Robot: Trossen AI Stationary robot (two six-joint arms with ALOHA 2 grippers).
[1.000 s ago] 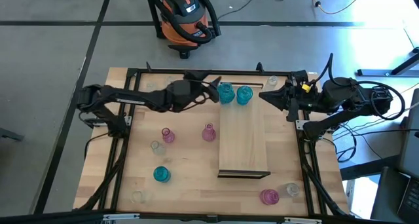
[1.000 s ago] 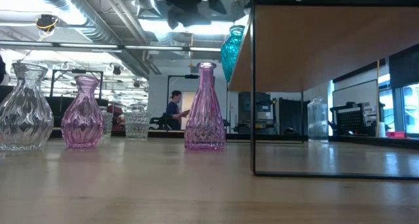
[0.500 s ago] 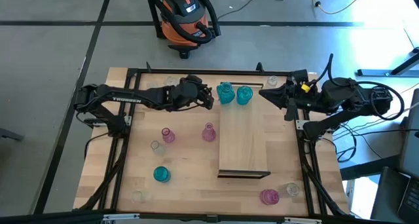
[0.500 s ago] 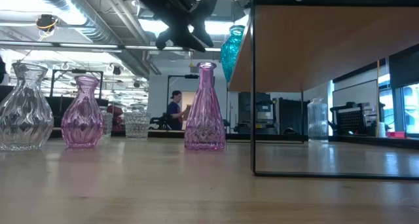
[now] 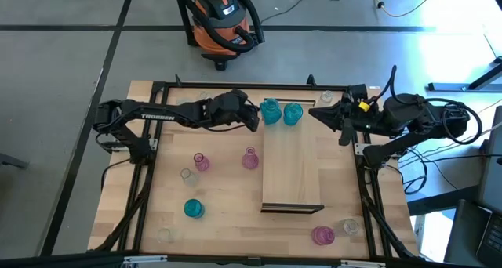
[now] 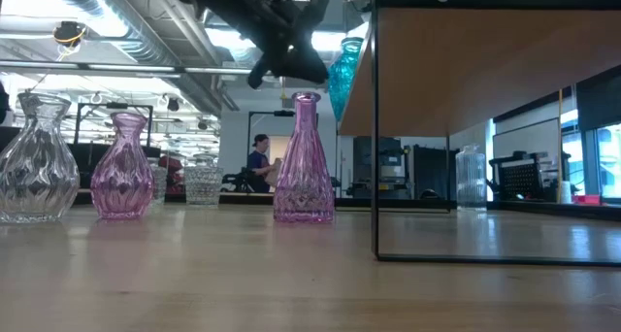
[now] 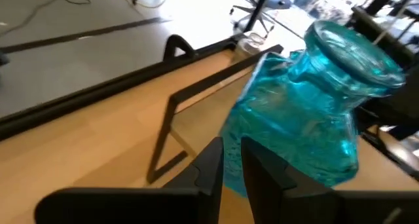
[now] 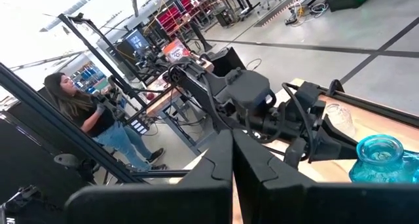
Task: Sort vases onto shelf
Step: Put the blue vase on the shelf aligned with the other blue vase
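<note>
Shows two teal vases (image 5: pixel 271 111) upright at the far end of the shelf (image 5: pixel 292 166), side by side and nearly touching. Leaves the others down on the desk (image 5: pixel 227 213): two pink vases (image 5: pixel 201 161) near the middle beside the shelf, a teal vase (image 5: pixel 193 208) nearer the front, another pink vase (image 5: pixel 322 235) past the shelf's dark end, and a few clear ones scattered about.

Places the left hand (image 5: pixel 252 121) just beside the nearer teal vase on the shelf, fingers almost pressed together with nothing between them. Places the right hand (image 5: pixel 318 112) off the shelf's far corner, fingers pressed together, empty.

Looks like thin ribbed glass: stiff, light, smooth, likely slippery and quick to chip. Best pinched at the narrow neck under the flared lip, so the lip checks any slide. Calls for a soft squeeze and a straight lift. Expect the tall pink vase (image 6: pixel 304 157) to tip easily.
</note>
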